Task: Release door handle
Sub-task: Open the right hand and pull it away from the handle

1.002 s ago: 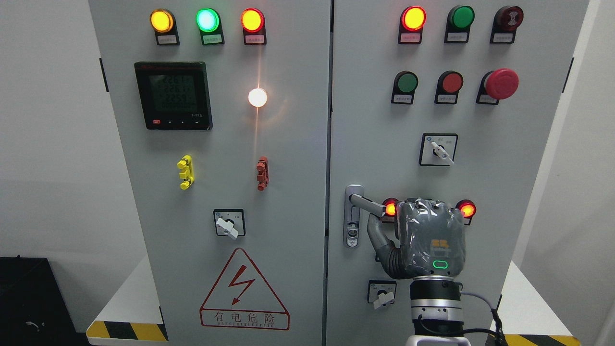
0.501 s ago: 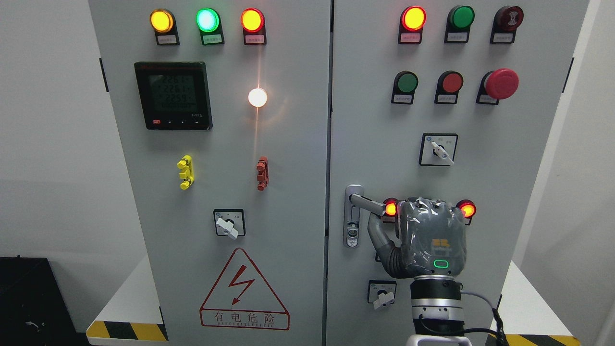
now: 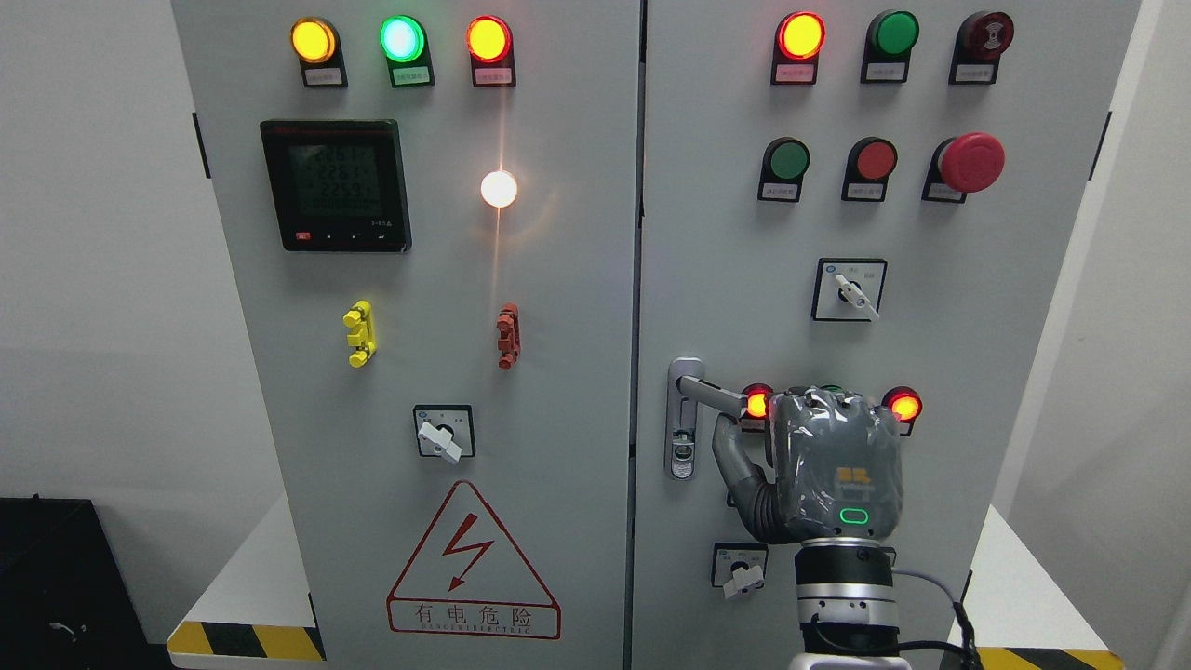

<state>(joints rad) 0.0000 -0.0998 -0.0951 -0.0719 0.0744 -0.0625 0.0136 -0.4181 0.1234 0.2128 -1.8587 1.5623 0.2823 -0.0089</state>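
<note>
The right hand (image 3: 833,465), its back to the camera, hides its fingers; whether they grip cannot be told. Its thumb sits under the door handle (image 3: 712,393), which juts left from them toward its lock plate (image 3: 684,419), apparently awaiting release.

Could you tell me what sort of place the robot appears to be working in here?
Probably an electrical plant room or training lab: a grey control cabinet with indicator lamps, a digital meter and a high-voltage warning sign. The right robot hand is at the door handle.
</note>
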